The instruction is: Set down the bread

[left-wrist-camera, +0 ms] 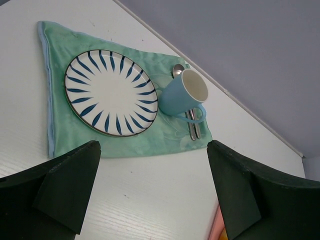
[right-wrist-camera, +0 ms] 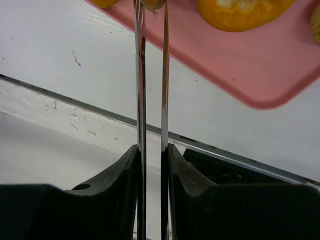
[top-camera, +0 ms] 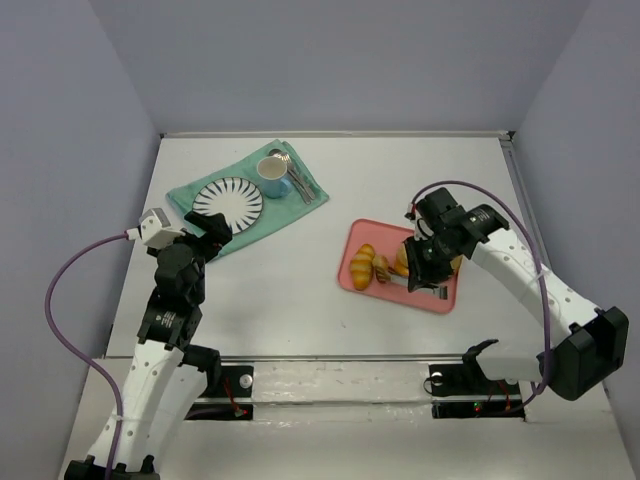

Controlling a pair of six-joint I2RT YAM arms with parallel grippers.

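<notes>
Tongs (right-wrist-camera: 141,75) in the right pincer (top-camera: 425,275)?

Yes, metal ones. It's clamped tight on them over the pink tray (top-camera: 430,298), toward the desk's (top-camera: 300,300) right edge.

And the small round bun (top-camera: 382,270)?

On that tray, between the ridged loaf (top-camera: 362,265) and the bigger bun (top-camera: 402,262), with a tong tip either side.

Left pincer (top-camera: 212,232)?

Fingers wide apart, holding nothing, by the green cloth (top-camera: 185,195) near the far left corner.

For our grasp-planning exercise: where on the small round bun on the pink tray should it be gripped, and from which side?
Pinch the small round bun across its middle, one blade of the metal tongs on each flank. Come from the near edge of the pink tray, probably: the ridged loaf and larger bun crowd its left and right, leaving that side open.
</notes>
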